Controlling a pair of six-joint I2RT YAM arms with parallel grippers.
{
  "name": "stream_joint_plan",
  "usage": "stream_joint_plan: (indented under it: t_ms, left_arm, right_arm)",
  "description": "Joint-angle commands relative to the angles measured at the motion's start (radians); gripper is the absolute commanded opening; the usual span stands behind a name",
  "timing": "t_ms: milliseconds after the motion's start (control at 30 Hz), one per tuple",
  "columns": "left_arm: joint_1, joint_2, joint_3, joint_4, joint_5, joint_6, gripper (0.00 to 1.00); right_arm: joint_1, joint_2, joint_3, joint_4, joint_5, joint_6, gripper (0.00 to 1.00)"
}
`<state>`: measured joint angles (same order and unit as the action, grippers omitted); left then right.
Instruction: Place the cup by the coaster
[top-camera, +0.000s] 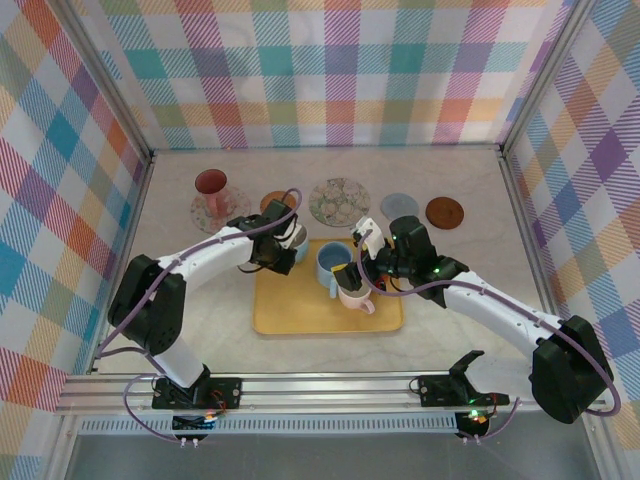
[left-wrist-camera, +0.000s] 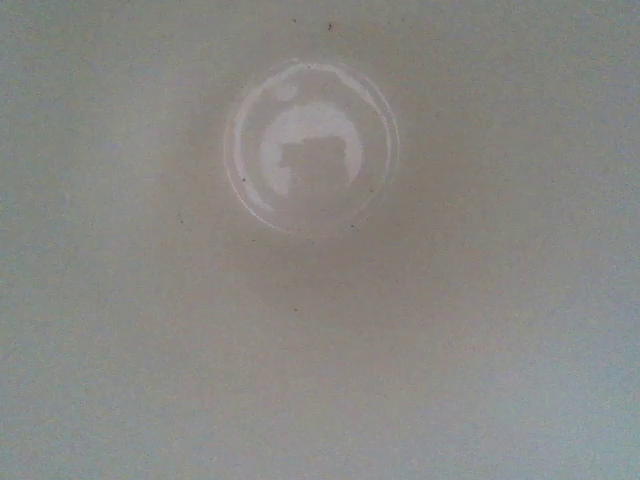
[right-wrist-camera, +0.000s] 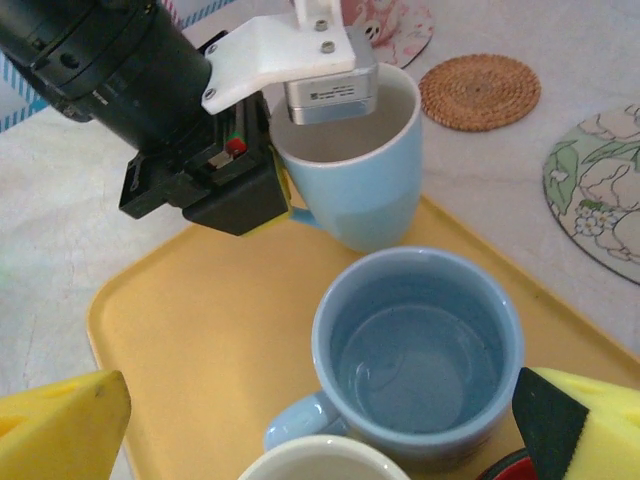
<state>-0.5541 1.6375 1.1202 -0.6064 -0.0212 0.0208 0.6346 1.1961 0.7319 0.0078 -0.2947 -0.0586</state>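
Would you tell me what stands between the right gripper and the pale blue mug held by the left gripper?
Between the right gripper and the pale blue mug stands a darker blue mug on the tray; the right wrist view shows it.

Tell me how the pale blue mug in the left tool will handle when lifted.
The pale blue mug looks glazed ceramic, so likely rigid, fairly heavy and slippery. The left tool seems to pinch only its handle, so it may tilt. Empty inside, so nothing should spill.
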Motion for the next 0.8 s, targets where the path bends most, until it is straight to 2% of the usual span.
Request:
stream_joint_plan:
  t_ms: [0, 300, 567, 767]
  left_arm:
    - [-0.003, -0.059, 0.062, 0.002, -0.045, -0.005, 0.00]
    - [0.020, -0.056, 0.164, -0.008, -0.073, -0.009, 0.00]
    - [0.073, 0.014, 0.256, -0.018, -0.107, -0.017, 0.00]
    - [0.119, 0.070, 0.309, 0.025, -0.093, -0.059, 0.00]
  right_arm:
    - [0.005, -0.009, -0.004, 0.065, 0.029, 0.025, 0.99]
    - [0.005, 0.024, 0.040, 0.103, 0.082, 0.037, 0.99]
    - [0.005, 0.085, 0.081, 0.144, 0.077, 0.093, 0.99]
    - [0.005, 0.125, 0.108, 0.142, 0.089, 0.107, 0.99]
